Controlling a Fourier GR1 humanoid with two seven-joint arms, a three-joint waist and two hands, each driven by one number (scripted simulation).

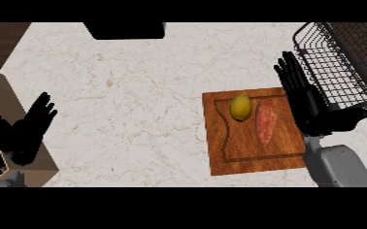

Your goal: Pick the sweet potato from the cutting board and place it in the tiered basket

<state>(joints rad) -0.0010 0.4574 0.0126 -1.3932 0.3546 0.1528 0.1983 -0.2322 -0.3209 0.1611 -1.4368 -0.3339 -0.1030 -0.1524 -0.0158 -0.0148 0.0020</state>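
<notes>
The pale marbled tabletop (129, 102) carries a wooden cutting board (243, 160) down toward four o'clock. On the board lies the sweet potato (264, 121), a long reddish-orange root with its ends pointing to twelve and six. A yellow-green lemon (241, 106) sits just beside it on the nine o'clock side, near the board's far edge. The two look close enough to touch, though I cannot tell whether they do.

The right hand (301, 94) comes up from five o'clock on its grey forearm. It is over the right edge of the board, at three o'clock from the sweet potato. Its fingers are stretched out straight toward twelve, with nothing held in them. Whether the hand touches the board I cannot tell.

The tiered basket (337, 63), black wire mesh, stands at two o'clock, just beyond the hand's fingertips and to their right.

The left hand (32, 126) rests at about eight o'clock by the tabletop's edge, fingers spread and straight, well apart from the board.

A dark boxy object (125, 30) sits at the far edge, near eleven o'clock.
</notes>
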